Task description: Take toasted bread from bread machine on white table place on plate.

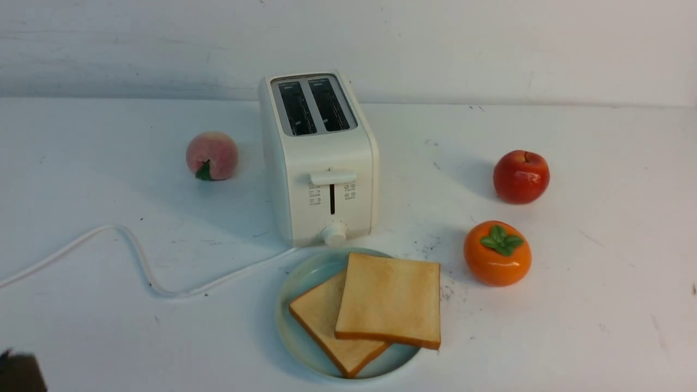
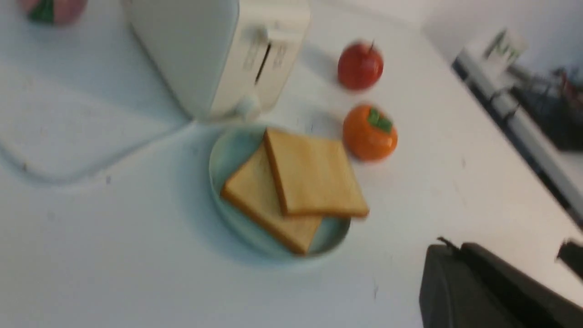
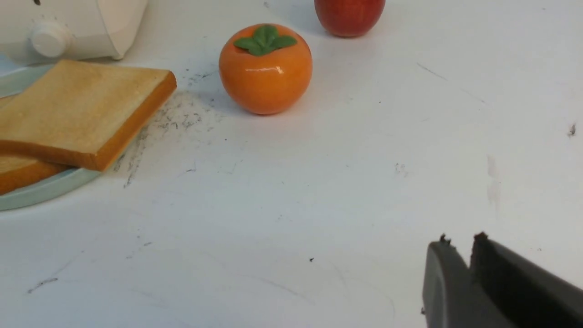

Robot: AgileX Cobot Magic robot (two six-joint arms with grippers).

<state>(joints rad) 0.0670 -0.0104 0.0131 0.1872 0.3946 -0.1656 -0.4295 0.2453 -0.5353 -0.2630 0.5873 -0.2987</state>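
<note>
Two thick golden-tan toast slices (image 1: 389,299) lie overlapped on the round pale blue-green plate (image 1: 305,277), top slice overhanging the rim on the persimmon side. Plate sits just in front of the boxy cream-white toaster (image 1: 321,158), both slots empty; its small printed icons too tiny to read. White surface (image 1: 599,272) w/ dark scuffs. Glossy orange persimmon (image 1: 497,253) near plate; red apple (image 1: 521,177) beyond it; pink peach (image 1: 212,155) on the toaster's other side. Left claw (image 2: 455,264) blurred, can't tell its state. Right claw (image 3: 460,255): fingers together, holding nothing.

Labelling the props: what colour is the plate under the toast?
Pale blue-green, plain; the plate shows best in the front view.
</note>
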